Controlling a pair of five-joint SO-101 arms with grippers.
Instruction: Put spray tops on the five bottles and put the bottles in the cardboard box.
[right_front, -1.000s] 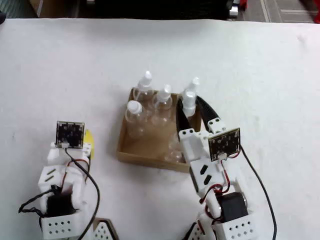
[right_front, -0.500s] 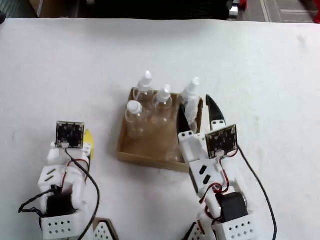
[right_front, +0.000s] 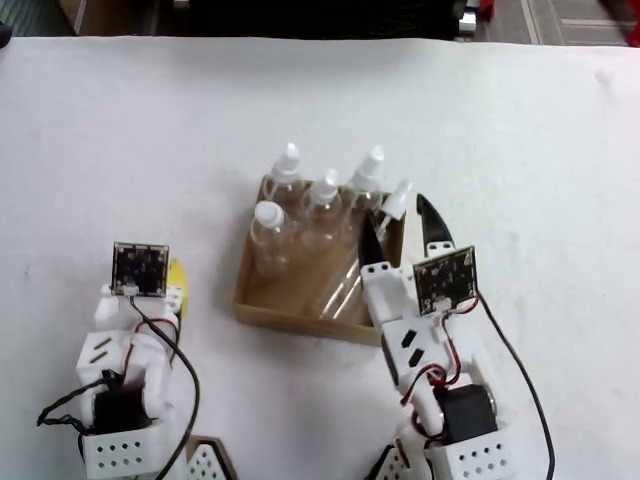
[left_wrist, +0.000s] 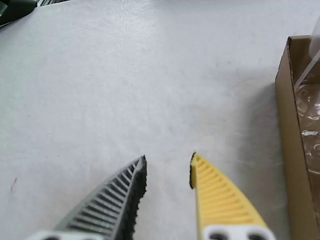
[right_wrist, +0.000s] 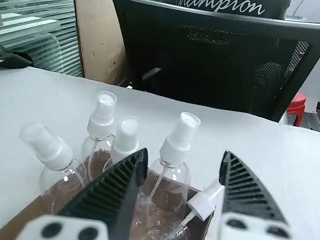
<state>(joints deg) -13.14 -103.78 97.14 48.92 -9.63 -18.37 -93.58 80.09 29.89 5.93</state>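
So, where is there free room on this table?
Free: the table beyond the cardboard box, and the strip between box and left tool. Crowded: the box's far half with bottles, and its corner by the right tool.

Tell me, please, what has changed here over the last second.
The right gripper opened, released the bottle it held upright at the box's right side, and drew back slightly. That bottle tipped and now lies slanted in the box, spray top by the right wall. The left gripper, the box and the four upright bottles stayed put.
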